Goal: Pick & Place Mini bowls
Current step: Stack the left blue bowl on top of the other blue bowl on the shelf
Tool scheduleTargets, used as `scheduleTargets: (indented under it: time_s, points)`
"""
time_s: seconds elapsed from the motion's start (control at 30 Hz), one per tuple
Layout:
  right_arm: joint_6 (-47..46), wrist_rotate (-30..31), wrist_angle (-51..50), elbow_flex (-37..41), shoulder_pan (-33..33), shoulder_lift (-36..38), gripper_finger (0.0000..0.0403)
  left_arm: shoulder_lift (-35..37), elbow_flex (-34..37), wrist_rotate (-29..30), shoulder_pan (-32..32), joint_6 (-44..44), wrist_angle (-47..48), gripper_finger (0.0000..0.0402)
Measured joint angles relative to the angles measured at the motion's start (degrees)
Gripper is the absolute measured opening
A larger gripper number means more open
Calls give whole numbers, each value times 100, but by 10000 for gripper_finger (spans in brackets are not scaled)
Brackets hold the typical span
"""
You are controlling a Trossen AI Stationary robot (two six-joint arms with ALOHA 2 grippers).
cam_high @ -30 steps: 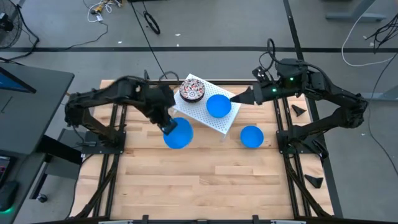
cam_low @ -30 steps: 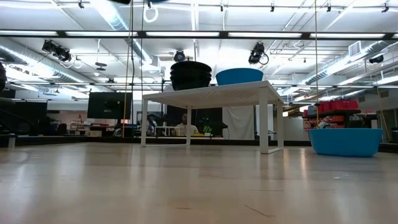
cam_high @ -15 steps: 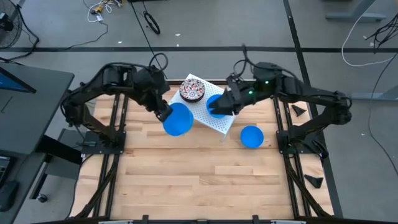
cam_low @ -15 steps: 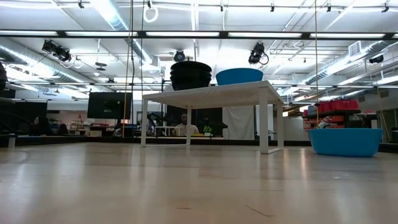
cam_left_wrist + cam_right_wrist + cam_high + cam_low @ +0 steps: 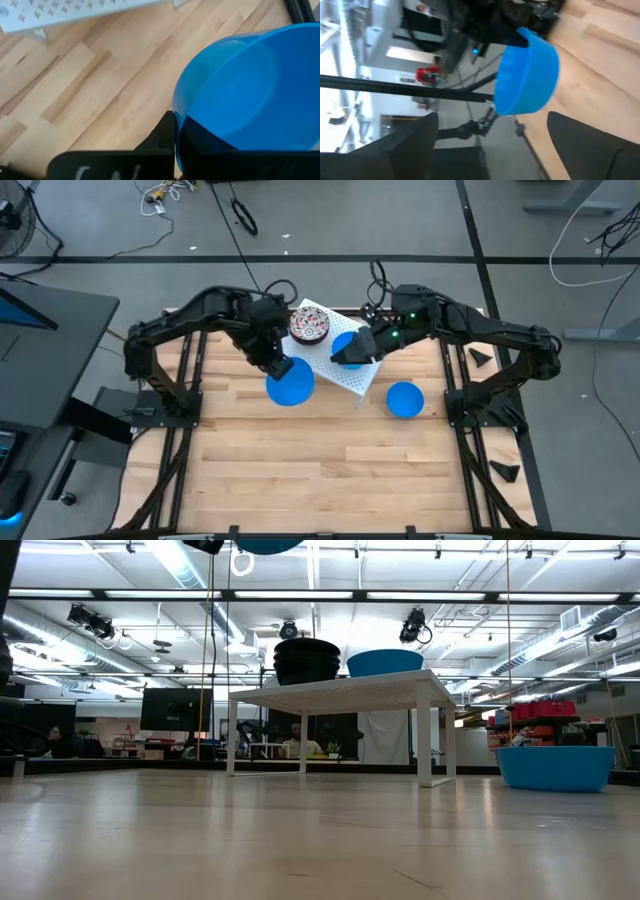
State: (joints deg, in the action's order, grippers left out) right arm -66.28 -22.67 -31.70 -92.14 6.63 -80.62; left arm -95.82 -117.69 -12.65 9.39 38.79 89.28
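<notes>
My left gripper point(image 5: 277, 367) is shut on a plain blue mini bowl point(image 5: 291, 384) and carries it above the table, just left of the white perforated rack point(image 5: 322, 358). On the rack stand a stack of speckled mini bowls point(image 5: 308, 326) and a second blue bowl point(image 5: 343, 340). My right gripper point(image 5: 350, 354) hovers open over that bowl. Nothing sits between its fingers in the right wrist view, which looks toward the carried bowl point(image 5: 527, 72). A third blue bowl point(image 5: 404, 399) rests on the table to the right of the rack. My left gripper pinches the blue bowl's rim point(image 5: 176, 119), one finger point(image 5: 162, 131) outside the wall and the other inside the hollow. The fingers come from above, slanting down. The bowl is lifted clear of the table and tilted, hanging below the fingers.
The rack stands on short legs point(image 5: 424, 745) at the table's far middle. Bare wooden table point(image 5: 320, 470) spreads across the near half. The arms' frames run along the left and right edges.
My right gripper has swung from the rack's right side toward the table's left and now stands over the blue bowl on the rack. My left gripper has carried its blue bowl, clear of the table, a little toward the far edge and the rack.
</notes>
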Motion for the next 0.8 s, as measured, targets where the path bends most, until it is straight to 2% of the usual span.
scheduleTargets:
  time_s: [0.2,0.3,0.5,0.8]
  points:
    - [552,113,-531,2,35,41,375,-451,-918,77,-2,81,69,3]
    - [918,406,-986,-44,35,70,375,-650,-1221,65,19,90,71,3]
    - [1499,1396,-1823,-485,7,81,375,-944,-1329,-10,19,87,74,3]
    - [1495,2416,-2068,-695,-576,-122,375,-1101,-1327,-9,71,-22,75,3]
